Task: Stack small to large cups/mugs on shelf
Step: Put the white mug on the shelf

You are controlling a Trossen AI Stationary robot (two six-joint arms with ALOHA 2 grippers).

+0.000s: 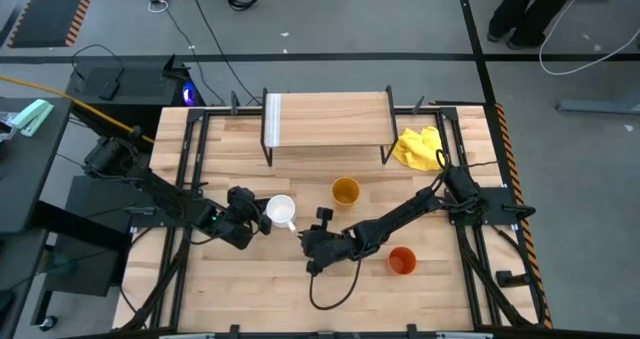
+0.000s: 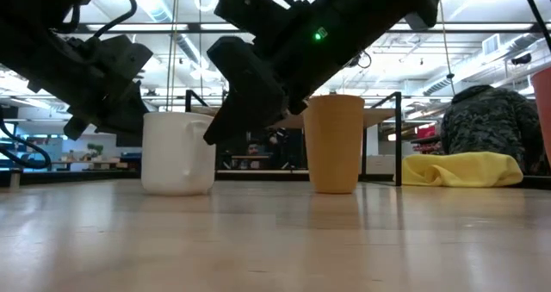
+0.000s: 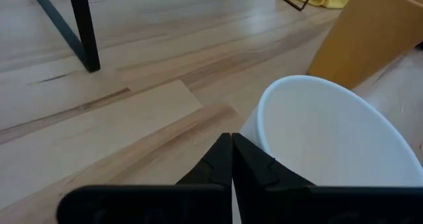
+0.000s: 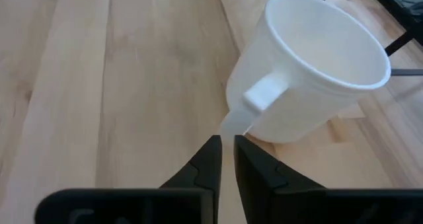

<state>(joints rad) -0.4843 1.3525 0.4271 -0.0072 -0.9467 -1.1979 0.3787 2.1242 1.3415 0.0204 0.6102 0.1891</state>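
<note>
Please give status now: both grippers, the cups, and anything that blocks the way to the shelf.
Left gripper shut beside white mug. Right gripper slightly open, at its handle, nothing held. Yellow-orange cup, orange-red cup on table; shelf bare. No obstacle seen.

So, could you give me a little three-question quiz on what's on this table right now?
1. True or false: a cup already stands on the shelf.
2. Which cup is nearest the shelf: A white mug, B yellow-orange cup, C orange-red cup?
3. Fill in: both arms' jaws sit beside the ____.
Key: 1 false; 2 B; 3 white mug.
</note>
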